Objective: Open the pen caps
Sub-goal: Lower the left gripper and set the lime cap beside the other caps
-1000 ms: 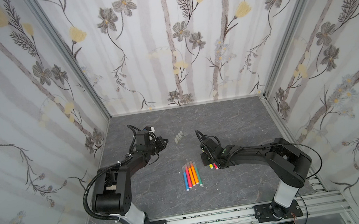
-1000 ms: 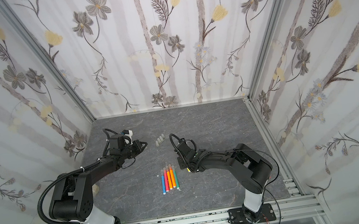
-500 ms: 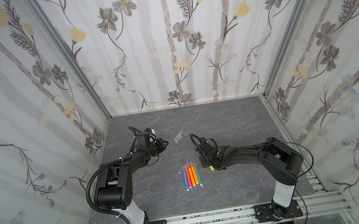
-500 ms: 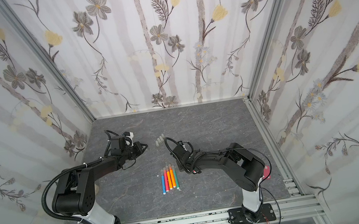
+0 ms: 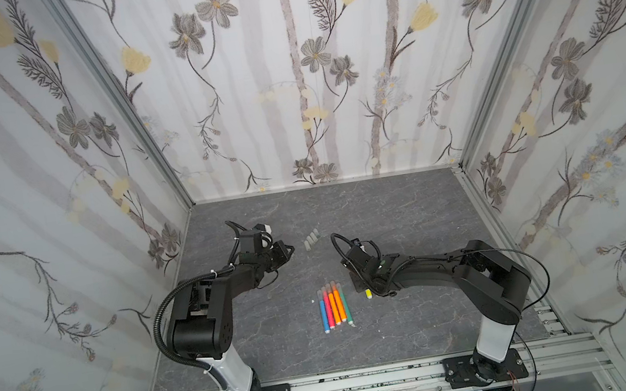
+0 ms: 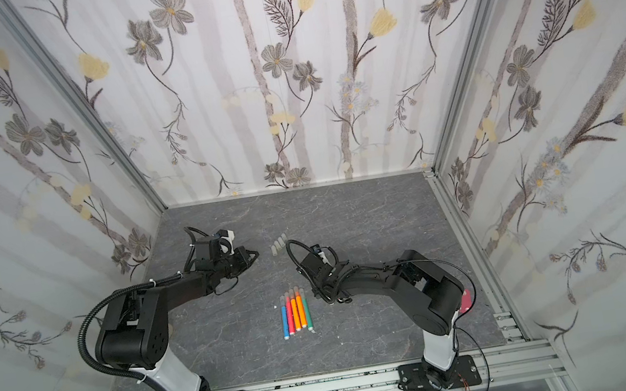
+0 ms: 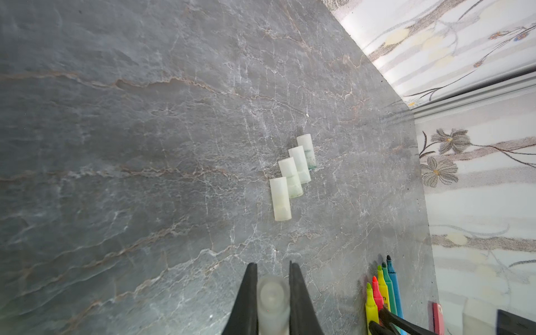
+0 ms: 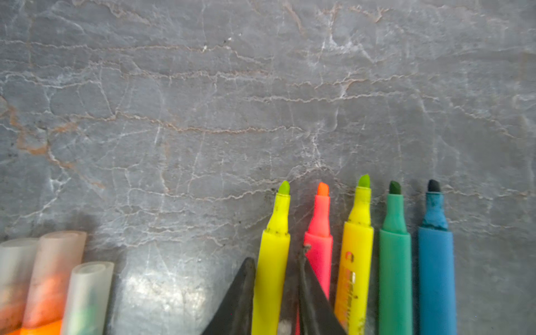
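Right hand [image 8: 277, 256] now astride yellow pen [image 8: 271, 284]

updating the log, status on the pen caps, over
Left hand shut on a loose cap. Right hand open, loose around uncapped yellow pen. Five caps already off; capped pens waiting. Nothing in the way.

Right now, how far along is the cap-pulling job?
Roughly halfway. Done: four loose caps lie together; five pens show bare tips. In hand: the left gripper pinches a fifth cap; the right gripper straddles a bare yellow pen. Remaining: about five capped pens.
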